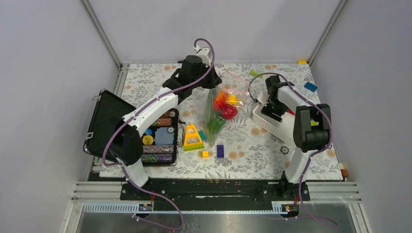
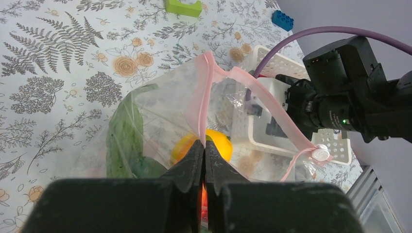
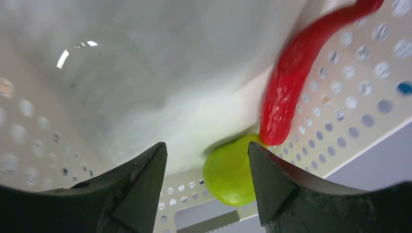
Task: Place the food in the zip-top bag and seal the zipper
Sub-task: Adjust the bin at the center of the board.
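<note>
- left gripper (image 2: pixel 204 149): clamped tight on the zipper (image 2: pixel 210 92) of the zip-top bag (image 1: pixel 211 110), centre of the top view.
- food (image 1: pixel 225 107): lay inside that bag, red, yellow and green.
- right gripper (image 3: pixel 208 160): stood open inside the white basket (image 3: pixel 121 82), gripped nothing; green piece (image 3: pixel 228 177) lay lower right and red pepper (image 3: pixel 286 92) upper right, between and beyond the fingers.

I see my right gripper (image 3: pixel 206 145) with jaws apart inside the white basket (image 3: pixel 340 97), where a green fruit (image 3: pixel 228 172) lies by the perforated wall, touching the end of a long red pepper (image 3: pixel 291 82).
</note>
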You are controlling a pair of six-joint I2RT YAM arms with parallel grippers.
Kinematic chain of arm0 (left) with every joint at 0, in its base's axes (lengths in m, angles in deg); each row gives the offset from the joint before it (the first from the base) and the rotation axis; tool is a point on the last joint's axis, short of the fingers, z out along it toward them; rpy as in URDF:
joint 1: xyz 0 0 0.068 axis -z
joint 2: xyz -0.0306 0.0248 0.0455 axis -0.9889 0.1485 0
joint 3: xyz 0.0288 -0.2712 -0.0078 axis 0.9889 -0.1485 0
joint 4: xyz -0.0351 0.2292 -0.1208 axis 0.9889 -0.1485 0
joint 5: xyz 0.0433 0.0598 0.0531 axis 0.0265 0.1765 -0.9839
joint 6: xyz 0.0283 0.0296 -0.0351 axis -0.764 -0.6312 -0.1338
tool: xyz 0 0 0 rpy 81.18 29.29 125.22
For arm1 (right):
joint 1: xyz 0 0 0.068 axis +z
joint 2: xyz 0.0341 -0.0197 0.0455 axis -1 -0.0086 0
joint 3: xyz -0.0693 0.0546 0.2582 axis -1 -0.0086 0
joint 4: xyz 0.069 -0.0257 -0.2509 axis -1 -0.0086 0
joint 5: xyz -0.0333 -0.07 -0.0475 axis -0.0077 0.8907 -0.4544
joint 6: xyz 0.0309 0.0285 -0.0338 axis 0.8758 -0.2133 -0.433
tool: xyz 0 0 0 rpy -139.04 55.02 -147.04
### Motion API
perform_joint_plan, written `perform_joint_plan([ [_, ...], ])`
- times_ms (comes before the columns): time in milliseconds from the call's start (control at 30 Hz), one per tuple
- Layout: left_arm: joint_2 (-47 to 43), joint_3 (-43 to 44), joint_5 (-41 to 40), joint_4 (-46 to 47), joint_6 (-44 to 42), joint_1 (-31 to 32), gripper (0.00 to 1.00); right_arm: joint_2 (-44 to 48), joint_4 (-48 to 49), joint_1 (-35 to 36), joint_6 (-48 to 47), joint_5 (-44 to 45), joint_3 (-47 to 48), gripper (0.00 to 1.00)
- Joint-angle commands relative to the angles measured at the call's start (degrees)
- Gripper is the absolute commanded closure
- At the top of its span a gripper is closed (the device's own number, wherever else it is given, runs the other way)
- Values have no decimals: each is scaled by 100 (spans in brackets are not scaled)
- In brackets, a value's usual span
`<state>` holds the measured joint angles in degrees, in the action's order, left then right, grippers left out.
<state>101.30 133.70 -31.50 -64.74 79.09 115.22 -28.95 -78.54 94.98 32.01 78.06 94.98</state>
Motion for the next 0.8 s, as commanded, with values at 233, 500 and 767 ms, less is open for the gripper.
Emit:
perform_joint_plan([
  [233,7,268,94,285,-13,-117,100,76,557,481,1438,-1659,983,31],
  [500,55,348,20,164,-17,-151,100,-1531,542,480,4121,-93,3559,30],
  [767,-136,177,-49,103,-46,-168,100,-2793,-620,280,5042,360,5990,30],
])
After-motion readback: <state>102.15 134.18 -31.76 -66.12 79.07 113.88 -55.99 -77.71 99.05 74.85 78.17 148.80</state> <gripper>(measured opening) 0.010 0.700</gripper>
